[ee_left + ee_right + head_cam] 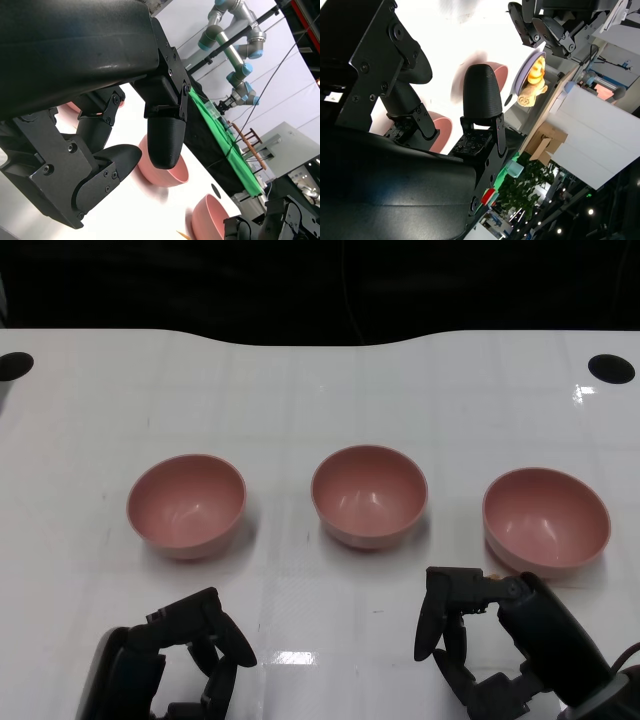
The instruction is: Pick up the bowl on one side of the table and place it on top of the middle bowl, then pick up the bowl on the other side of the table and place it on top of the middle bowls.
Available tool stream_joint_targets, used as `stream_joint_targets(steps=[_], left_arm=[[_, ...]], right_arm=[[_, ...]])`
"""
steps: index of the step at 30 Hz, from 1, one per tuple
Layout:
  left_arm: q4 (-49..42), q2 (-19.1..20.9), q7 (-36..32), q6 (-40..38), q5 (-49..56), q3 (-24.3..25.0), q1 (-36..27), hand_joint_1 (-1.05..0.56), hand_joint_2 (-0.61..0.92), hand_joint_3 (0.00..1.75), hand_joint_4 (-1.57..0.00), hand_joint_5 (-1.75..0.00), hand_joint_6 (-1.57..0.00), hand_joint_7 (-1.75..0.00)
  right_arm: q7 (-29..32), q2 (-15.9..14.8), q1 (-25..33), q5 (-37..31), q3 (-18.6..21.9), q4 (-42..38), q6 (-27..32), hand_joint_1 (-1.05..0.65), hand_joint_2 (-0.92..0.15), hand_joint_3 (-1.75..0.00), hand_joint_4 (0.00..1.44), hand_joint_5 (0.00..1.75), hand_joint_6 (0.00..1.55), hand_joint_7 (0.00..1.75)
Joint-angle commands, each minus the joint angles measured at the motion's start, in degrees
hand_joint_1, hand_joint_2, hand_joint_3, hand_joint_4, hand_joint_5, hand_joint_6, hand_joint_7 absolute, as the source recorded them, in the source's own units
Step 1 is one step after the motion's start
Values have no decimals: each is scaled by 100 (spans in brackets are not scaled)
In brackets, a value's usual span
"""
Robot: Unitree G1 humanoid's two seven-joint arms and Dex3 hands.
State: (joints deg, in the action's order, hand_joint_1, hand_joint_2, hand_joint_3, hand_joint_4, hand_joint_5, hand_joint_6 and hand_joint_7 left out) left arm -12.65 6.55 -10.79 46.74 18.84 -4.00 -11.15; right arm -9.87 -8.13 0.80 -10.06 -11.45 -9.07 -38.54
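Observation:
Three pink bowls stand in a row across the white table [320,390] in the head view: the left bowl [186,505], the middle bowl [369,495] and the right bowl [546,520]. All are upright, empty and apart from each other. My left hand [185,655] hovers near the front edge, short of the left bowl, fingers apart and holding nothing. My right hand [470,635] sits just in front of the right bowl, also empty with fingers barely spread. The left wrist view shows the middle bowl [165,172] and the right bowl [210,220] beyond my fingers [165,135].
Two black round holes [611,367] [14,365] mark the table's far corners. The dark back edge curves behind the bowls. Off the table, the left wrist view shows a grey robot arm [235,45], and the right wrist view a purple plate with a yellow toy [532,75].

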Motion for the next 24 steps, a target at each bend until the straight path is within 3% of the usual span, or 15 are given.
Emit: stream_joint_targets(steps=[1,16,21,24], left_arm=[[-43,78,1,54,-1,39,-9,-6,30,148,-82,-168,-82,-146],[-124,163,3,51,28,99,7,-7,31,147,-83,-167,-83,-144],[-181,148,-19,138,-85,197,42,-3,32,143,-80,-144,-83,-127],[-12,167,30,-89,-22,256,38,-3,35,131,-78,-128,-83,-106]], right_arm=[[54,-94,-1,-27,80,-13,-80,42,-15,-164,96,175,82,148],[72,-106,-79,-7,97,-224,-260,43,-16,-162,96,175,83,146],[111,-95,-77,-58,91,-203,-258,42,-15,-162,97,175,84,146],[104,-82,-73,-43,83,-166,-174,41,-15,-163,97,175,84,146]])
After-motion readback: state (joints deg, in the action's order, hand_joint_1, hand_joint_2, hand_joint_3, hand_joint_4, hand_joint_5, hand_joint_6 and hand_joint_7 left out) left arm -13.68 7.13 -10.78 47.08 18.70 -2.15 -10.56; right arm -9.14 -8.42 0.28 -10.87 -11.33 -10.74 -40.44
